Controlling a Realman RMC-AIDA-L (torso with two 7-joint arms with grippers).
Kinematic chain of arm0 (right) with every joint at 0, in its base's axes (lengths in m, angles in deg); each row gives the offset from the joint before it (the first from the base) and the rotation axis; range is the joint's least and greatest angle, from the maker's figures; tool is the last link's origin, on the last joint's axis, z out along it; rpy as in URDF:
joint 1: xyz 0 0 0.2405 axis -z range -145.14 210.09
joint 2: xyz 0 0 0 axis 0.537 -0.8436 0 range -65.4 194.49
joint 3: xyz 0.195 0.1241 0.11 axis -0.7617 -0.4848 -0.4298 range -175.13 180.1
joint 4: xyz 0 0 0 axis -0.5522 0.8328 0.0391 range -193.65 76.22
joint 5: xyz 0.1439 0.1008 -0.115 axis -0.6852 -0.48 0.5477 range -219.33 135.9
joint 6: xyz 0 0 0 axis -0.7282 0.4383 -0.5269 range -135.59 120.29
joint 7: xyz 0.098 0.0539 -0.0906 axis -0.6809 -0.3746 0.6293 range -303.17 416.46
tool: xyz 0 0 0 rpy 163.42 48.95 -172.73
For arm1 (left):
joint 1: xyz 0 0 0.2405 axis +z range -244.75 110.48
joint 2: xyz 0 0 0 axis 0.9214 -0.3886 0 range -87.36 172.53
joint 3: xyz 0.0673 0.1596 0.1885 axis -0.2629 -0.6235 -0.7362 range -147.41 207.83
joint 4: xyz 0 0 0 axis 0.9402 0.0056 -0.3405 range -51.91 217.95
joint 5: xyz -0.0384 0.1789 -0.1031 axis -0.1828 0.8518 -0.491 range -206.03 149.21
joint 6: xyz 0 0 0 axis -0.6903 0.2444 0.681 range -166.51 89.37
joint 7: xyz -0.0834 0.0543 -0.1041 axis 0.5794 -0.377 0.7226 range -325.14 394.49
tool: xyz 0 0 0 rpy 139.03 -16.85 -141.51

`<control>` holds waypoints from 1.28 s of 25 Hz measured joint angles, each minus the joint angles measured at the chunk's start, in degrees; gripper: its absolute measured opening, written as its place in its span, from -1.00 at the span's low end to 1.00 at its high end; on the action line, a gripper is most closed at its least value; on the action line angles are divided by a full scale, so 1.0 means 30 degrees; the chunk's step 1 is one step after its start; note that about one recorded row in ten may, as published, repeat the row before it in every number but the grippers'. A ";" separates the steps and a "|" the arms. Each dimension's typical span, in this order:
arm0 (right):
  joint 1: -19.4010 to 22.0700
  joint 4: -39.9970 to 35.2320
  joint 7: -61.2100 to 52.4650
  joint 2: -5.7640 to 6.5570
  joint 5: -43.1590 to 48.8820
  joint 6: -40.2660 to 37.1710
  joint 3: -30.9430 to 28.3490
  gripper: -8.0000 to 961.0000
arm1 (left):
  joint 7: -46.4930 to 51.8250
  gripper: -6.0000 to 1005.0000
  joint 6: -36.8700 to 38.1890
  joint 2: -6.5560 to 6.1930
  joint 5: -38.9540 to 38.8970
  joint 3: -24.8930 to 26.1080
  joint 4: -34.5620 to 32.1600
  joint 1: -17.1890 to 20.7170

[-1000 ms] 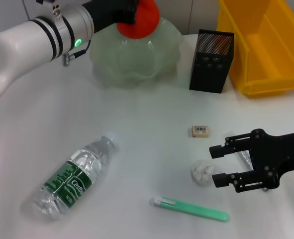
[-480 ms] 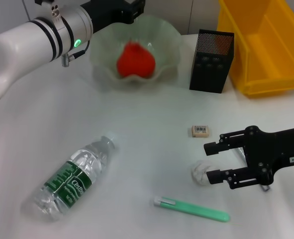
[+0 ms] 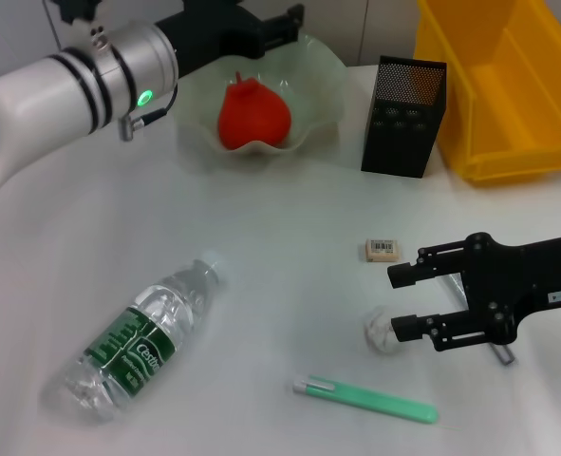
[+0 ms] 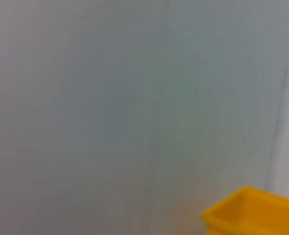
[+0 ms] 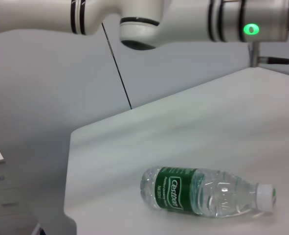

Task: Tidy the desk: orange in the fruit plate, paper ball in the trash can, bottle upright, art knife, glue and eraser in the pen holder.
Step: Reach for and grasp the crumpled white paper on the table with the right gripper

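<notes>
My left arm reaches across from the left at the far side, white forearm with black bands and a green light glowing at the wrist. My left end effector (image 3: 278,21) is up high, its black fingers spread apart and holding nothing. My right arm comes in low from the right, black and level. My right end effector (image 3: 401,301) points left, both fingers wide apart, nothing clamped between them.
</notes>
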 joint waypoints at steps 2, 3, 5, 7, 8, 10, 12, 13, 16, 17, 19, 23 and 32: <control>-0.0041 -0.0127 -0.0183 0.0001 0.0000 0.0039 -0.0054 0.37 | 0.0185 0.61 0.0818 -0.0085 0.0206 -0.0022 -0.0247 0.0337; -0.0080 -0.0239 -0.0355 0.0004 0.0000 0.0046 -0.0099 0.37 | 0.1475 0.64 0.3111 -0.0330 0.1784 0.0051 -0.1393 0.1521; -0.0146 -0.0654 -0.0874 0.0030 -0.0001 0.0049 -0.0163 0.37 | 0.2545 0.70 0.4619 -0.0562 0.3361 0.0162 -0.2637 0.2560; -0.0182 -0.1280 -0.1573 0.0040 0.0001 0.0071 -0.0159 0.37 | 0.3484 0.72 0.6046 -0.0804 0.4616 0.0248 -0.3881 0.3619; -0.0195 -0.1697 -0.2018 0.0037 0.0001 0.0126 -0.0106 0.36 | 0.3996 0.72 0.6870 -0.0949 0.5238 0.0330 -0.4577 0.4247; -0.0250 -0.2505 -0.2913 0.0024 0.0055 0.0278 -0.0029 0.36 | 0.5007 0.72 0.8838 -0.1279 0.6510 0.0693 -0.5749 0.5385; -0.0418 -0.3110 -0.3784 0.0021 0.0265 0.0426 0.0031 0.36 | 0.5618 0.71 1.1042 -0.1570 0.7484 0.1335 -0.6149 0.6222; -0.0535 -0.3404 -0.4390 0.0023 0.0383 0.0469 0.0115 0.36 | 0.5720 0.71 1.2185 -0.1654 0.7879 0.1758 -0.6202 0.6567; -0.0925 -0.5161 -0.7101 0.0063 0.0913 0.0633 0.0946 0.37 | 0.5770 0.71 1.6949 -0.1834 0.9793 0.4238 -0.6237 0.7916; -0.0925 -0.5161 -0.7101 0.0063 0.0913 0.0633 0.0946 0.37 | 0.5770 0.71 1.6949 -0.1834 0.9793 0.4238 -0.6237 0.7916; -0.1086 -0.6282 -0.8506 0.0067 0.1411 0.0769 0.1745 0.37 | 0.5662 0.71 1.8697 -0.1848 1.0816 0.5359 -0.6246 0.8366; -0.1770 -0.8389 -1.1662 0.0053 0.3050 0.1029 0.3998 0.36 | 0.5570 0.71 2.1710 -0.1848 1.2915 0.7155 -0.6293 0.8988; -0.4406 -0.8567 -1.5833 0.0301 0.6457 0.0850 0.6959 0.37 | 0.5225 0.71 2.4055 -0.1871 1.4686 0.8735 -0.6303 0.9969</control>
